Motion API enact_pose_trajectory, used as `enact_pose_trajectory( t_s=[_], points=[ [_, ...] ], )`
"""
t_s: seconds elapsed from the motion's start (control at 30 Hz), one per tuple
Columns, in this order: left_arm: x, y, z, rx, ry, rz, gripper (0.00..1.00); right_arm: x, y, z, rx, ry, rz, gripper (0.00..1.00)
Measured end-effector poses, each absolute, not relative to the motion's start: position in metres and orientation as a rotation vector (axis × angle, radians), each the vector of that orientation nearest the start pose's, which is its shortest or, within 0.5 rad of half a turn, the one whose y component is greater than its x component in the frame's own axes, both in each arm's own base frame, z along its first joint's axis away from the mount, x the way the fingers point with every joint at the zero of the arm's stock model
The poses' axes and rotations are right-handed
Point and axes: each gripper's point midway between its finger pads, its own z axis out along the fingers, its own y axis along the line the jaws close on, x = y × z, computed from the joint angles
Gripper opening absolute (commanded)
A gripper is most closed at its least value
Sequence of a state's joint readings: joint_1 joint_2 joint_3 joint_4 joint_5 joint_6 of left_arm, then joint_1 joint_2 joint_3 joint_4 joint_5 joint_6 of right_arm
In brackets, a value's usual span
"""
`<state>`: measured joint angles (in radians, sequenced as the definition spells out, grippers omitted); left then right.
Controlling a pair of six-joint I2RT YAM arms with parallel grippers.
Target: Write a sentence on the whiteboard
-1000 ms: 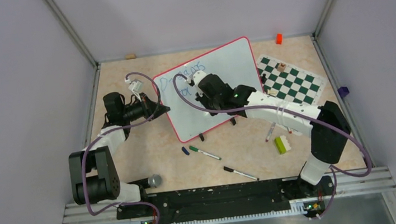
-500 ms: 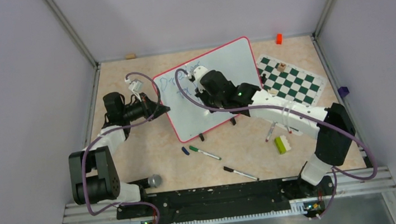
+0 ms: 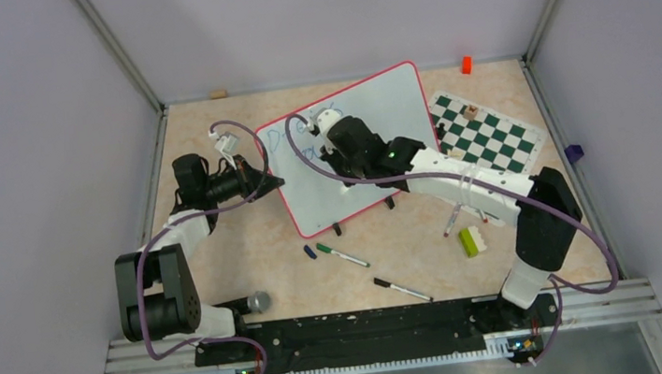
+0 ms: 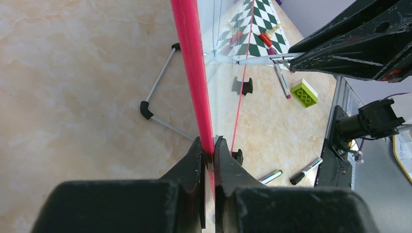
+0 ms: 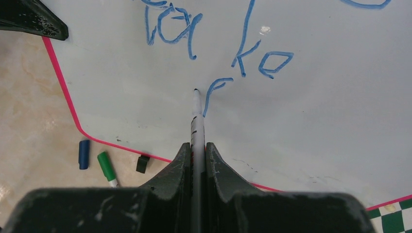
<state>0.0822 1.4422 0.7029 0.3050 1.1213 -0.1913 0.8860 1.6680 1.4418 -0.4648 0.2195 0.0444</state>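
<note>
The whiteboard (image 3: 393, 105), white with a thin red frame, stands tilted on the table. My left gripper (image 3: 262, 178) is shut on its left red edge; in the left wrist view the jaws (image 4: 208, 145) pinch the red frame (image 4: 192, 58). My right gripper (image 3: 327, 140) is shut on a white marker (image 5: 196, 121) whose tip sits at the board (image 5: 316, 111), just left of a blue "r". The sentence (image 5: 262, 60) is blue handwriting. In the top view most of the sentence (image 3: 289, 137) is hidden by my right arm.
The chess mat (image 3: 486, 136) lies to the right of the board. A green marker (image 3: 342, 254), a blue cap (image 3: 310, 253), a black marker (image 3: 402, 290), a purple marker (image 3: 450, 222) and a green brick (image 3: 470, 242) lie in front. An orange block (image 3: 466, 64) sits at the back.
My right gripper and its marker have shifted slightly up and to the left across the board. My left gripper has kept its hold on the frame and has not moved.
</note>
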Motion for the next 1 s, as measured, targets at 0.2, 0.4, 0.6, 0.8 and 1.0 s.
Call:
enact_pose_trajectory(
  t_s=[0.2, 0.4, 0.6, 0.8, 1.0],
  points=[
    [0.333, -0.135, 0.157, 0.464, 1.862, -1.177, 0.00, 0.321, 0.333, 0.186, -0.814, 2.112, 0.237, 0.00],
    [0.333, -0.134, 0.157, 0.459, 1.864, -1.172, 0.00, 0.325, 0.326, 0.185, -0.793, 2.118, 0.186, 0.00],
    [0.334, -0.134, 0.156, 0.456, 1.866, -1.169, 0.00, 0.329, 0.319, 0.186, -0.768, 2.117, 0.131, 0.00],
    [0.334, -0.134, 0.156, 0.454, 1.868, -1.170, 0.00, 0.331, 0.314, 0.186, -0.752, 2.116, 0.099, 0.00],
    [0.333, -0.134, 0.156, 0.455, 1.868, -1.171, 0.00, 0.331, 0.314, 0.188, -0.752, 2.114, 0.103, 0.00]
  ],
)
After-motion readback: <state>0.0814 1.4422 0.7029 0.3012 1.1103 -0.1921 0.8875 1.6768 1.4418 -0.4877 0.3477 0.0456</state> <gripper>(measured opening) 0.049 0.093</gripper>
